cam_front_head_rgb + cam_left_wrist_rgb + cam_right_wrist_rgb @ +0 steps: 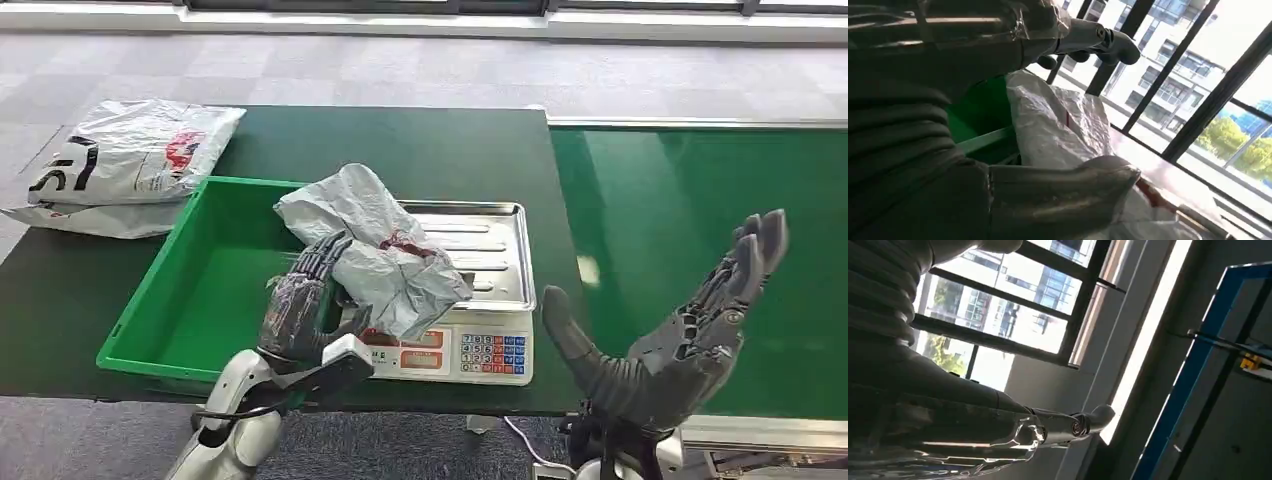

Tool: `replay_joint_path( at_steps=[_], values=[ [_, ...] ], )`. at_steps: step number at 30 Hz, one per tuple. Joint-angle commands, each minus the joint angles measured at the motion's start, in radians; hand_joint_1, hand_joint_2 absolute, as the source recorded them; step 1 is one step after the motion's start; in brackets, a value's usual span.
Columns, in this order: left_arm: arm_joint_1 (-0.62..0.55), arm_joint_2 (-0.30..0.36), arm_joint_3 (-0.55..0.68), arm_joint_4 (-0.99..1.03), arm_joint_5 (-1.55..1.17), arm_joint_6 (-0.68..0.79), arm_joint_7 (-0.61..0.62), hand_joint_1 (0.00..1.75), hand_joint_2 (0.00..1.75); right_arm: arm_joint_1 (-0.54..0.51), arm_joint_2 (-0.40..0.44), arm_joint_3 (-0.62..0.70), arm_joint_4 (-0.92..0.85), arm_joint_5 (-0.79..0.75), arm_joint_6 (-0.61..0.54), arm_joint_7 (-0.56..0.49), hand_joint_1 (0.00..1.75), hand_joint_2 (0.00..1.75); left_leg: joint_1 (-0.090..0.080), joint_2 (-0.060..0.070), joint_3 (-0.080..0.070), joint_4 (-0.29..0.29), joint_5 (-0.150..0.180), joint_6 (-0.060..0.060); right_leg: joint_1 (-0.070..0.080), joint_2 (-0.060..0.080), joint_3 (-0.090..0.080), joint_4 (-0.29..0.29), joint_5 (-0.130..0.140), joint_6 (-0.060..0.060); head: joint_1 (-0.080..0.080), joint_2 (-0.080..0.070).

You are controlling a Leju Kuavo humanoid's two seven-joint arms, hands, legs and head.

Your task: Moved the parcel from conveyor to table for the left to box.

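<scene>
Parcel: a crumpled grey poly mailer with a red mark [385, 250], lying at the centre of the head view, draped over the left part of the scale's tray with its upper end hanging past the bin's right wall; it is off the conveyor.

Left hand: the left hand [305, 300] sits at 7 o'clock from the parcel, dark fingers stretched out at the bag's lower left edge and not clamped on it. In the left wrist view the parcel [1063, 125] lies between the thick grey thumb [1068, 187] and the fingers [1098, 42] (the plastic bunches up just beside the thumb).

Right hand: the right hand [680, 335] is raised over the conveyor at 4 o'clock from the parcel, well apart from it, palm turned toward the middle, fingers straight and spread apart with the thumb splayed out toward the scale; it holds nothing. The right wrist view shows its fingers [1068, 425] extended against a window and wall.

Scale: an electronic weighing scale [470, 350] with a steel tray [490, 255] and a keypad with blue and white keys, standing at the table's near edge, between the bin and the conveyor.

Bin: a green plastic bin [160, 300] at 9 o'clock from the parcel, touching the scale's left side as far as can be told.

Table: a dark green table top [420, 150].

Conveyor: a bright green belt [700, 190] at 3 o'clock, butting against the table.

Other bags: white and grey printed mailers [125, 160] stacked at 10 o'clock, at the table's far left corner.
</scene>
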State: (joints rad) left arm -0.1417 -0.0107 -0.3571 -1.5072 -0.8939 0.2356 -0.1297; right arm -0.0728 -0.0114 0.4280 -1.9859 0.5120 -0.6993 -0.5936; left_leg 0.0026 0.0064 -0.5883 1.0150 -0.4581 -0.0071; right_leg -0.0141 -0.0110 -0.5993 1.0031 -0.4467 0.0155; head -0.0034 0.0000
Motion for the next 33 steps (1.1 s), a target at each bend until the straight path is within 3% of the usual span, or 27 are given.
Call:
replay_joint_path(
  at_steps=[1,7,13,19,27,33],
  values=[
    [-0.224,0.017,-0.194,0.331,-0.194,-0.144,0.047,0.00,1.75,-0.078,-0.001,-0.007,-0.051,0.009,0.040,0.029,0.00,1.75,0.000,-0.005,0.001,-0.002,0.002,0.000,0.000,-0.003,0.003,-0.002,0.000,-0.001,0.000,0.000],
    [-0.434,-0.042,-0.292,0.664,-0.215,-0.223,-0.014,0.00,1.75,-0.090,-0.003,-0.004,-0.028,-0.016,0.032,0.007,0.00,1.75,0.000,-0.006,0.001,-0.001,0.003,0.000,0.000,-0.005,0.003,-0.001,0.001,-0.001,0.000,0.000],
    [-0.596,-0.091,-0.418,0.849,-0.259,-0.253,-0.040,0.00,1.75,-0.096,0.007,-0.003,-0.054,-0.037,0.030,-0.029,0.00,1.75,0.000,-0.005,-0.001,0.001,0.003,0.000,0.000,-0.004,0.001,0.000,0.002,-0.001,0.000,0.000],
    [-0.625,-0.112,-0.438,0.902,-0.262,-0.249,-0.042,0.00,1.75,-0.098,0.011,-0.001,-0.063,-0.030,0.029,-0.027,0.00,1.75,0.000,-0.004,0.001,-0.001,0.004,0.000,0.000,-0.002,0.003,-0.001,0.004,-0.001,0.000,0.000],
    [-0.764,-0.194,-0.489,1.078,-0.289,-0.236,-0.006,0.00,1.75,-0.116,0.044,0.001,-0.074,-0.016,0.069,-0.018,0.00,1.75,0.000,-0.007,-0.002,0.002,0.007,0.003,0.000,-0.007,0.003,0.000,0.005,0.000,0.000,0.000],
    [-0.768,-0.194,-0.488,1.083,-0.288,-0.234,-0.006,0.00,1.75,-0.119,0.047,0.000,-0.074,-0.015,0.072,-0.017,0.00,1.75,0.001,-0.005,-0.008,0.000,0.015,0.003,0.001,-0.004,-0.003,-0.002,0.013,0.000,0.000,0.000]
  ],
)
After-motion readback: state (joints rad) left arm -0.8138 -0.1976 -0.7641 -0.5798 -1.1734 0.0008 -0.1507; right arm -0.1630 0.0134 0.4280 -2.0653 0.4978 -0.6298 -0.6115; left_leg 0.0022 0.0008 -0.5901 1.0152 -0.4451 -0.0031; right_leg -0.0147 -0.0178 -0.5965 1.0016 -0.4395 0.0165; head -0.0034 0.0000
